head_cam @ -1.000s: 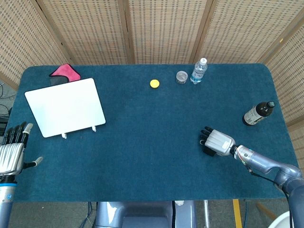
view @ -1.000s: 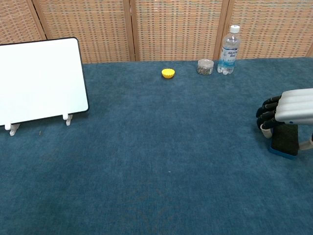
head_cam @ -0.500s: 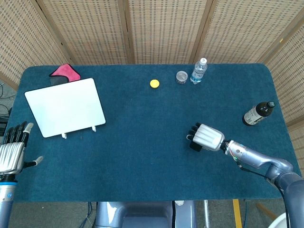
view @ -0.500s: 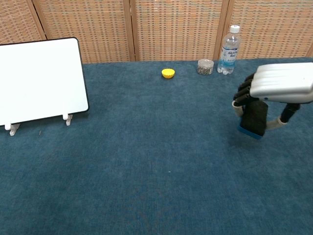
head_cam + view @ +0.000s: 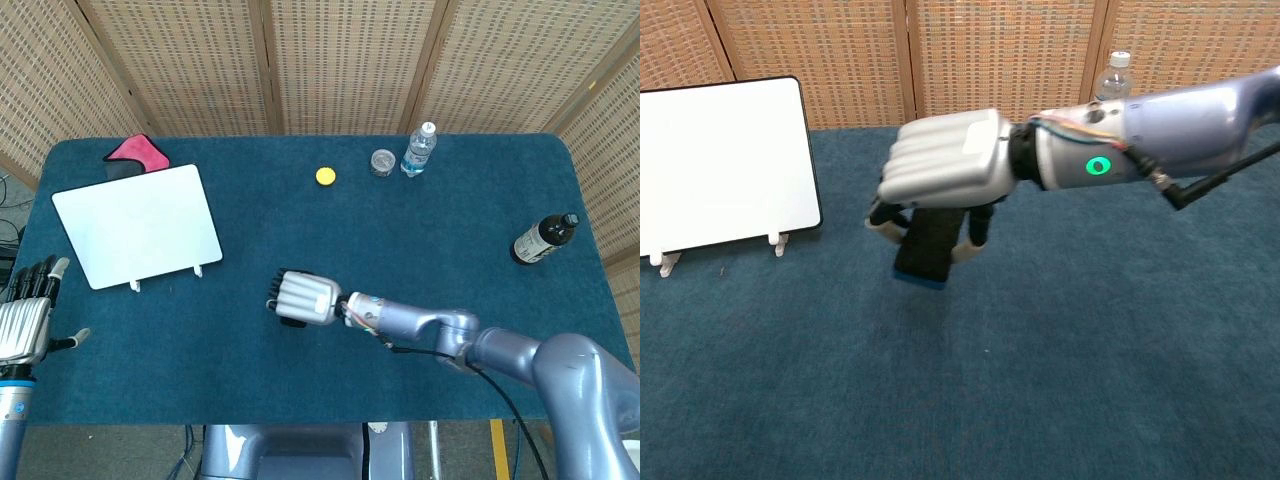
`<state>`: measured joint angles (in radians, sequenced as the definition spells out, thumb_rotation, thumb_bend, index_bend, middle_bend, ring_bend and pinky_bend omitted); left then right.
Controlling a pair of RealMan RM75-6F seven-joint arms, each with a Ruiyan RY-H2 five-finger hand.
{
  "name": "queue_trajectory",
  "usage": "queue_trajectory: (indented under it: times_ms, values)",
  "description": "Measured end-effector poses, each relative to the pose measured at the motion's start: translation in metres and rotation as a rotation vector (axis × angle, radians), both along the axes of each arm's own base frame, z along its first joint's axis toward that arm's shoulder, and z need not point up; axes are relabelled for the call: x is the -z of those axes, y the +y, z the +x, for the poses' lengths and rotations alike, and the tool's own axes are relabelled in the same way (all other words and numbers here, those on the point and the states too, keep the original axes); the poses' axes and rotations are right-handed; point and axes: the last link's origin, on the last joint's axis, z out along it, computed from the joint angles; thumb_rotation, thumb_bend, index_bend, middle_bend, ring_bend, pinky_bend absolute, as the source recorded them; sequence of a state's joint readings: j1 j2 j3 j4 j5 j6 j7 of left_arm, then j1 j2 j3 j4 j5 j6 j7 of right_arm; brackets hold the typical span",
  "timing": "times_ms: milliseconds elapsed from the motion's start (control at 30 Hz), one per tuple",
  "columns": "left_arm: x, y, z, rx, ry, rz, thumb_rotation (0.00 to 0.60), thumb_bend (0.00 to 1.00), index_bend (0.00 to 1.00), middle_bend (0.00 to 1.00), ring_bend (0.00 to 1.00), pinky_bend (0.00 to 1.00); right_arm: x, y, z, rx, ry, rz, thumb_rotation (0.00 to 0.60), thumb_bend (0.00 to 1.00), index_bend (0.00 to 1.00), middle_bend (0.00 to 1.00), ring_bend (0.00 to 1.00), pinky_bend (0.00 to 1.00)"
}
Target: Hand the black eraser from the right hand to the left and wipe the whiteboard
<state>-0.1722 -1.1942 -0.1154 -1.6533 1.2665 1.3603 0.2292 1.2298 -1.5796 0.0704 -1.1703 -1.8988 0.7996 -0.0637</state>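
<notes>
My right hand [image 5: 303,297] [image 5: 943,178] reaches across the middle of the table and grips the black eraser [image 5: 928,248], which hangs below its closed fingers above the blue cloth. In the head view the eraser [image 5: 291,320] shows only as a dark edge under the hand. The whiteboard [image 5: 138,224] [image 5: 722,162] stands tilted on small white feet at the left. My left hand [image 5: 27,318] hovers off the table's left front corner, fingers spread, holding nothing; the chest view does not show it.
A yellow cap [image 5: 325,176], a small jar [image 5: 382,161] and a water bottle [image 5: 419,148] line the far edge. A dark bottle [image 5: 545,238] stands at the right. A pink cloth [image 5: 136,151] sits behind the whiteboard. Wicker screens close off the back.
My right hand has lifted the eraser and carried it from the right side of the table to the middle, toward the left. The left hand has stayed in place.
</notes>
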Motion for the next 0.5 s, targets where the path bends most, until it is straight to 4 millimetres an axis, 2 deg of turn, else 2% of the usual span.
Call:
queue_trajectory:
  times_ms: [100, 133, 200, 233, 267, 300, 333, 367, 500]
  values:
    - [-0.001, 0.0, -0.001, -0.002, -0.006, 0.0, 0.6, 0.0, 0.0, 0.0, 0.0, 0.0, 0.02, 0.012, 0.02, -0.006, 0.001, 0.021, 0.6, 0.61, 0.57, 0.51, 0.39, 0.41]
    - [-0.002, 0.0, -0.001, -0.002, -0.009, 0.001, 0.6, 0.0, 0.0, 0.0, 0.0, 0.0, 0.026, 0.017, 0.023, -0.01, 0.005, 0.029, 0.6, 0.57, 0.57, 0.48, 0.38, 0.41]
    - [-0.004, 0.0, -0.002, -0.004, -0.015, 0.002, 0.6, 0.0, 0.0, 0.0, 0.0, 0.0, 0.037, 0.022, 0.026, -0.009, 0.017, 0.031, 0.6, 0.35, 0.42, 0.32, 0.27, 0.4]
    - [-0.004, 0.0, -0.003, -0.005, -0.017, 0.001, 0.6, 0.0, 0.0, 0.0, 0.0, 0.0, 0.041, 0.022, 0.027, -0.006, 0.027, 0.024, 0.6, 0.19, 0.25, 0.17, 0.15, 0.34]
    - [-0.004, 0.0, -0.003, -0.006, -0.019, 0.001, 0.6, 0.0, 0.0, 0.0, 0.0, 0.0, 0.045, 0.021, 0.026, 0.005, 0.044, 0.014, 0.6, 0.06, 0.1, 0.06, 0.05, 0.25]
    - [-0.005, 0.0, -0.003, -0.006, -0.021, -0.001, 0.6, 0.0, 0.0, 0.0, 0.0, 0.0, 0.047, 0.02, 0.025, 0.019, 0.056, 0.009, 0.6, 0.01, 0.03, 0.01, 0.01, 0.18]
    - [-0.005, 0.0, -0.004, -0.006, -0.023, -0.002, 0.6, 0.0, 0.0, 0.0, 0.0, 0.0, 0.048, 0.019, 0.025, 0.038, 0.063, 0.006, 0.6, 0.0, 0.0, 0.0, 0.0, 0.09]
    - [-0.006, 0.0, -0.004, -0.007, -0.023, -0.004, 0.6, 0.0, 0.0, 0.0, 0.0, 0.0, 0.048, 0.017, 0.025, 0.063, 0.065, 0.004, 0.6, 0.0, 0.0, 0.0, 0.0, 0.05]
    - [-0.005, -0.001, -0.004, -0.002, -0.021, -0.021, 0.6, 0.0, 0.0, 0.0, 0.0, 0.0, 0.039, 0.017, 0.031, 0.108, 0.04, -0.002, 0.6, 0.0, 0.0, 0.0, 0.0, 0.02]
